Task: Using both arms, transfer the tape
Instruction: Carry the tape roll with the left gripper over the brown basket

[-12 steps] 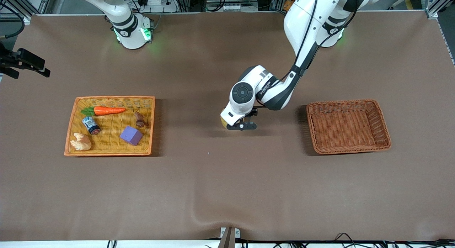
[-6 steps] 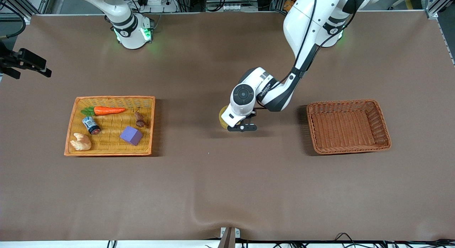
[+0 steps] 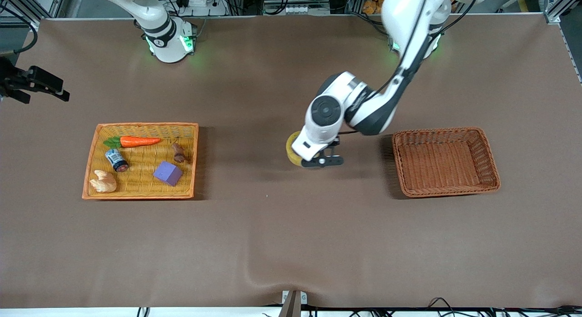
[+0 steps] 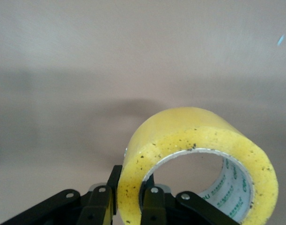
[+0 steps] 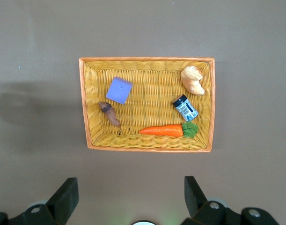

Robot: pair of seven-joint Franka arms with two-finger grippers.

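My left gripper [image 3: 322, 161] is clamped on the tape [image 4: 199, 164] — one glossy yellow ring, speckled, with a pale core — held over bare brown table between two woven baskets. My right gripper [image 5: 128, 199] waits, fingers apart, high over the yellow basket [image 5: 86, 101] — five items inside.

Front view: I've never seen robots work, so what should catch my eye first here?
The left gripper holds a yellow tape roll over mid-table, between a flat yellow basket with a toy carrot and a purple cube, and a brown basket. The right gripper waits open above the yellow basket.
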